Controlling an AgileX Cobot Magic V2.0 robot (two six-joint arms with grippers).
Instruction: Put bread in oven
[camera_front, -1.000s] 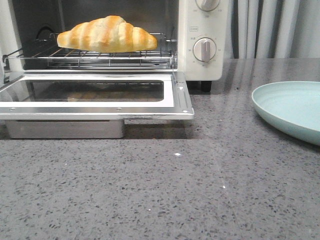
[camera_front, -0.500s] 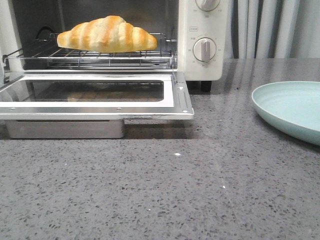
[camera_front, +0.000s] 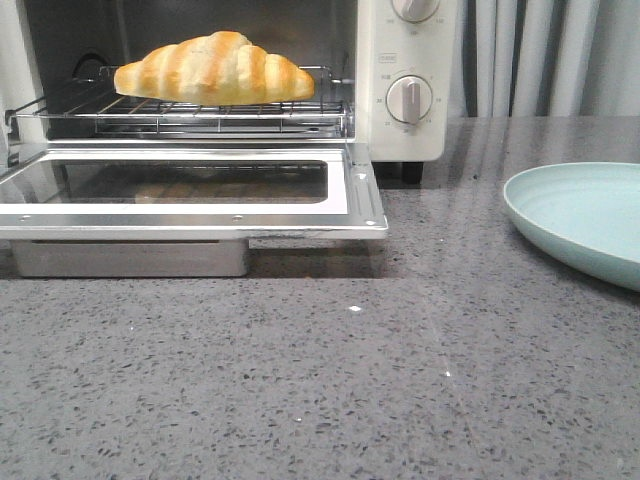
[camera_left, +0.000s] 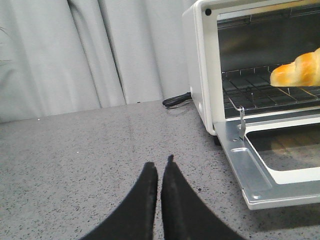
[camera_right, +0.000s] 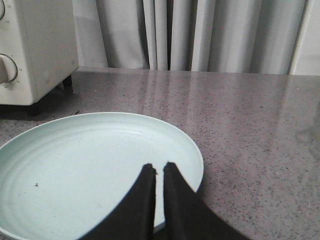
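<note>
The oven (camera_front: 400, 80) is cut off at top and left; its door (camera_front: 190, 195) lies dropped open. The bread (camera_front: 214, 68) rests on the wire rack (camera_front: 180, 112) inside, unmoved since a second ago. Left gripper (camera_left: 159, 167) and right gripper (camera_right: 159, 170) (over a pale green plate (camera_right: 75, 165)) are both clenched, holding nothing

plate (camera_front: 580, 215): pale green, on your right | countertop (camera_front: 350, 380): grey speckled | curtain (camera_right: 200, 35): grey, behind | black cord (camera_left: 176, 100)

left gripper (camera_left: 160, 167): plain matte black, two curved fingers tapering to points
right gripper (camera_right: 159, 170): same deal, smooth black tapered fingers, no markings
</note>
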